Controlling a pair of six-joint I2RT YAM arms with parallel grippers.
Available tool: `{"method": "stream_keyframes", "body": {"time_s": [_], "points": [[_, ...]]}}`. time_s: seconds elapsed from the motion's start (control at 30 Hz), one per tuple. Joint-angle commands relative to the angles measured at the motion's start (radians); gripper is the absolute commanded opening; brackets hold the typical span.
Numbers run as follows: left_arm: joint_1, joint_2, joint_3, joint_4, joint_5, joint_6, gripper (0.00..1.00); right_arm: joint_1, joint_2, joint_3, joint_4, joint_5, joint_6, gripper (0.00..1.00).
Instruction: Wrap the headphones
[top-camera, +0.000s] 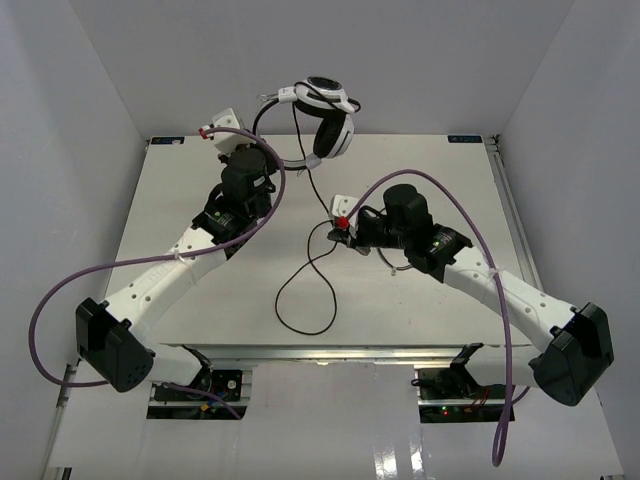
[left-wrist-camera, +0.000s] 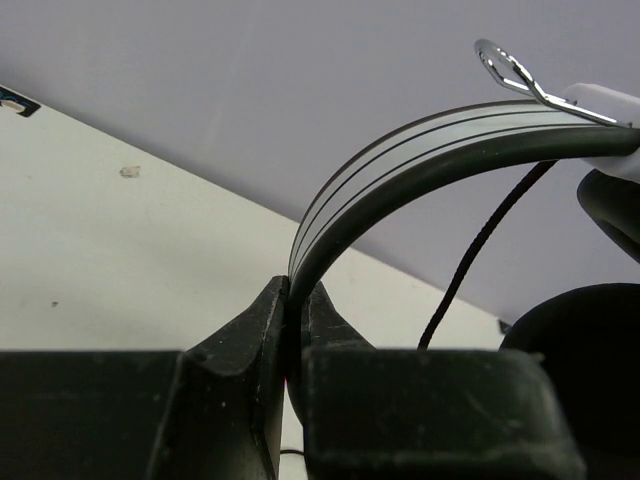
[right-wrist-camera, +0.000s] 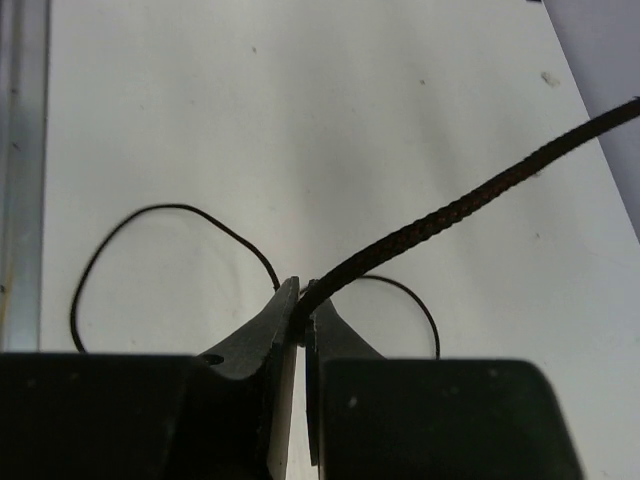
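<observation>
The white-and-black headphones (top-camera: 325, 110) hang in the air above the table's far edge. My left gripper (top-camera: 262, 140) is shut on the headband (left-wrist-camera: 420, 140), which rises in an arc from between the jaws (left-wrist-camera: 295, 300); a black earcup (left-wrist-camera: 585, 350) shows at the right. The thin black cord (top-camera: 300, 170) drops from the headphones to my right gripper (top-camera: 338, 226). That gripper (right-wrist-camera: 302, 300) is shut on the cord (right-wrist-camera: 470, 200) well above the table. The rest of the cord lies in a loop (top-camera: 305, 300) towards the front. The cord's end is not visible.
The white table (top-camera: 180, 200) sits inside white walls on three sides. Thick purple cables (top-camera: 480, 250) run along both arms. A metal rail (top-camera: 505, 190) borders the table's right side. A slack cord loop (right-wrist-camera: 150, 215) lies under the right gripper.
</observation>
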Motion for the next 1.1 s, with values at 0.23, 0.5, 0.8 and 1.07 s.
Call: {"method": "stream_keyframes", "body": {"time_s": [0.23, 0.5, 0.8, 1.07], "points": [[-0.001, -0.007, -0.064, 0.003, -0.015, 0.22, 0.0, 0.02, -0.053, 0.12, -0.149, 0.592, -0.412, 0.08], [-0.002, 0.104, -0.025, -0.208, 0.133, 0.184, 0.0, 0.067, -0.016, 0.116, -0.029, 0.802, -0.566, 0.08], [-0.015, 0.132, -0.068, -0.246, 0.268, 0.184, 0.0, 0.093, 0.013, 0.081, 0.098, 0.901, -0.66, 0.08], [-0.016, 0.091, -0.125, -0.242, 0.472, 0.231, 0.0, 0.068, 0.032, 0.065, 0.113, 0.866, -0.618, 0.09]]}}
